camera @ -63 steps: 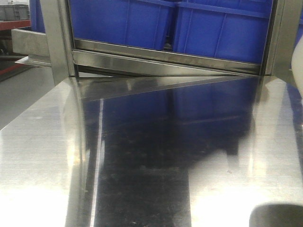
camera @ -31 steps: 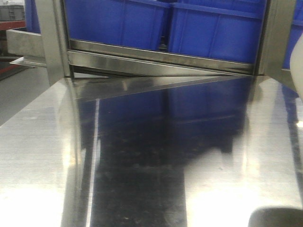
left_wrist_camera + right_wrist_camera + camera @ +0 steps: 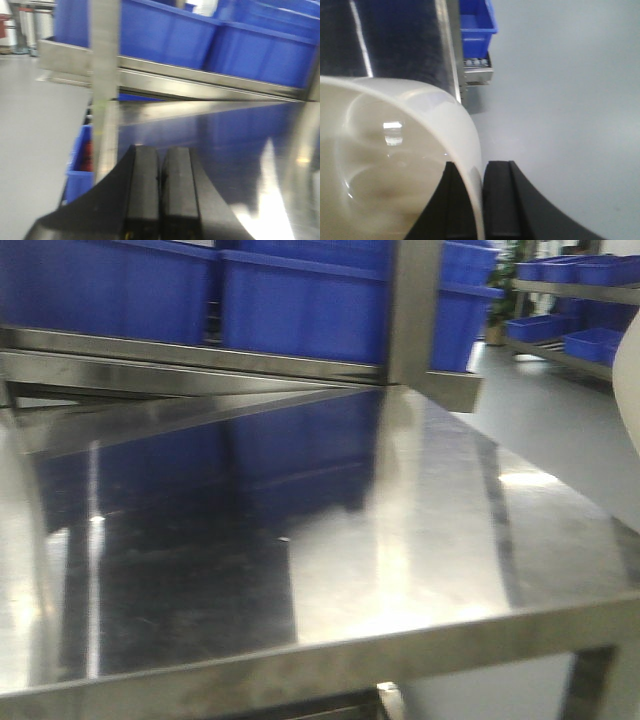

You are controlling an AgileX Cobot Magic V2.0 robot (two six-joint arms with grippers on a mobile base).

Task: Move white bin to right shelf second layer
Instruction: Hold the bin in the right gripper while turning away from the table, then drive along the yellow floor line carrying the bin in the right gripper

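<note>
Swinging to the right since the earlier frame, the front view is now showing the blue crates (image 3: 300, 310) and the steel post (image 3: 415, 300) slid over to the left. The near edge of the surface (image 3: 430, 540) is coming into sight, and grey floor (image 3: 560, 430) is opening up at far right, where more shelves (image 3: 570, 290) are standing.

The white bin (image 3: 395, 150) is hanging off the surface, out past its right edge and over the floor. In the front view it is showing only as a pale sliver at the right border. The right end effector (image 3: 479, 200) is pinching the bin's wall between its two fingers, one inside the mouth and one outside. The left end effector (image 3: 160, 190) is sitting with its fingers pressed together, gripping nothing, above the left part of the surface.

Judging by this, the pick-up is done and the carry is under way. Reaching the roller level and setting the bin down are still waiting; that level is not showing clearly yet.
</note>
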